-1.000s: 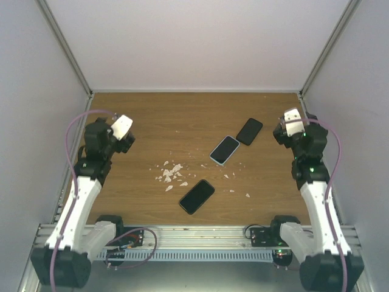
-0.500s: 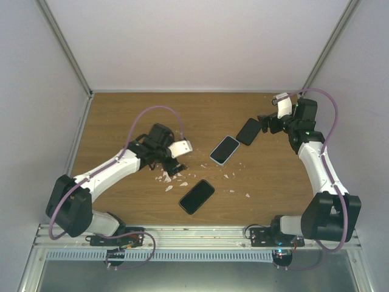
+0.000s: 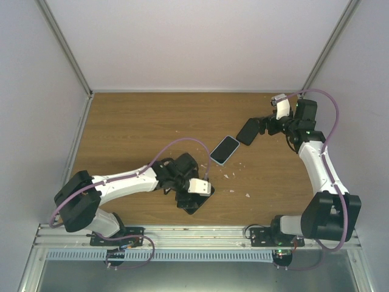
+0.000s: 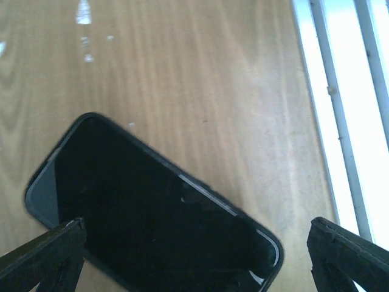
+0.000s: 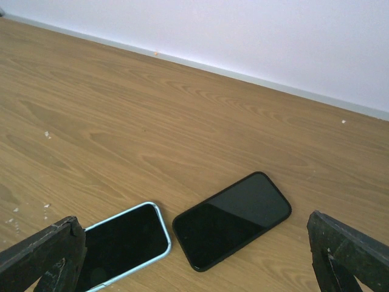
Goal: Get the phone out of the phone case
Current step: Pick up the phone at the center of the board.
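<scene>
Three phones lie face up on the wooden table. A black-cased phone (image 3: 204, 201) lies near the front edge and fills the left wrist view (image 4: 152, 213). My left gripper (image 3: 197, 190) hovers right over it, open, with its fingertips (image 4: 48, 249) wide apart on either side of the phone. A phone in a light blue case (image 3: 224, 149) lies mid-table and also shows in the right wrist view (image 5: 121, 240). A second black-cased phone (image 3: 248, 131) lies beside it (image 5: 234, 216). My right gripper (image 3: 265, 125) is open and empty just right of that phone.
White crumbs (image 3: 247, 195) are scattered on the wood around the middle. The metal front rail (image 4: 340, 109) runs close to the near phone. White walls enclose the table on three sides (image 5: 243, 36).
My left arm has swung from the crumbs at mid-left toward the front and now sits over the near black phone. My right gripper has moved in and down beside the far black phone.
</scene>
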Controlling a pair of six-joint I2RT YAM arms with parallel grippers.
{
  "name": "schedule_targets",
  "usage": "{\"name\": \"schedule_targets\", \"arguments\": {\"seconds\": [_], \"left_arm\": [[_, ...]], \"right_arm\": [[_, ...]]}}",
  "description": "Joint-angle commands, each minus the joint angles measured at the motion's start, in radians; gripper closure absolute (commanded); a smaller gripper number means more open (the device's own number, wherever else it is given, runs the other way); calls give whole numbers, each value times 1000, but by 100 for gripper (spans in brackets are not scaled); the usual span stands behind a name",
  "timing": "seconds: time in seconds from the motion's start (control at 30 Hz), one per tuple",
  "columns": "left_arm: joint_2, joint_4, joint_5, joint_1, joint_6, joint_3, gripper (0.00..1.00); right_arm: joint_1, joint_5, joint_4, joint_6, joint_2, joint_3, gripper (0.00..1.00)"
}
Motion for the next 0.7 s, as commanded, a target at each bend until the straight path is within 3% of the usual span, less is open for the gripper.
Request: {"name": "schedule_targets", "arguments": {"seconds": [0.0, 0.37, 0.67], "left_arm": [[24, 65, -21, -61, 76, -21, 1], [78, 122, -76, -164, 237, -53, 1], [75, 231, -298, -179, 311, -120, 1]], "right_arm": [[-9, -56, -16, 24, 27, 41, 0], [-10, -70, -14, 21, 26, 30, 0], [-10, -82, -11, 25, 18, 27, 1]]}}
